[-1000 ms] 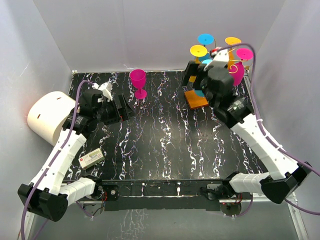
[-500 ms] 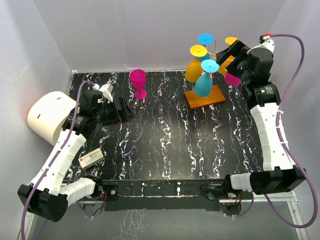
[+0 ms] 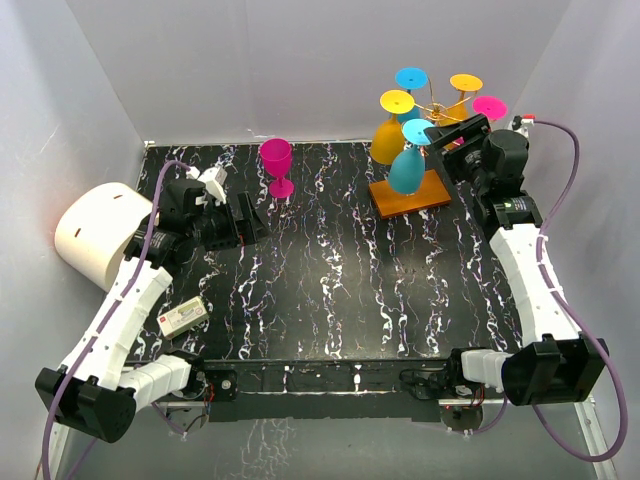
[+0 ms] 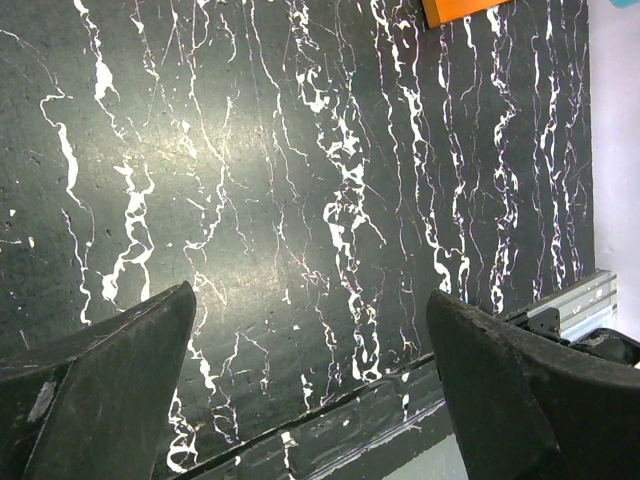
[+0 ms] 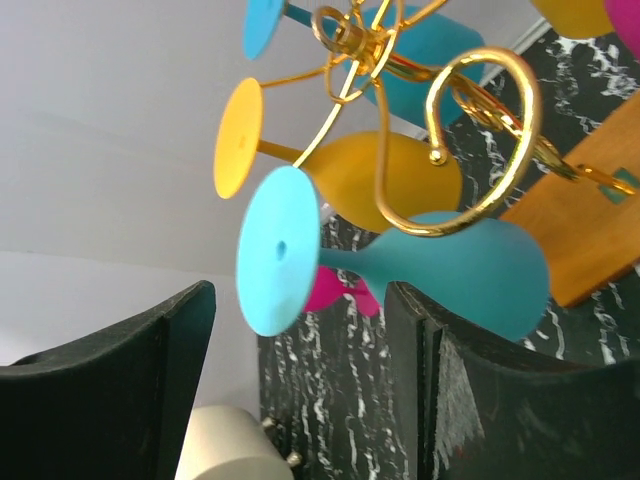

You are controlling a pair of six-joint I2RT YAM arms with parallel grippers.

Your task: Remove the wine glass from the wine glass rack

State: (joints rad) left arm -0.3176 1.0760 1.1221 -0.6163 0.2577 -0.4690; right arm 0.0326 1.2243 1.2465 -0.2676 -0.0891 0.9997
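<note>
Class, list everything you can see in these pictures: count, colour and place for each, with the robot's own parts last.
wine glass rack: one, gold wire on an orange base, far right of the table
hanging glasses: five, two blue, two yellow, one magenta, upside down on the rack
standing glass: one, magenta, upright, far side left of centre
roll: one, white, at the table's left edge
small box: one, white with red, near left
table: one, black with white veins
left claw: one, black, open over bare table
right claw: one, black, open, at the rack
</note>
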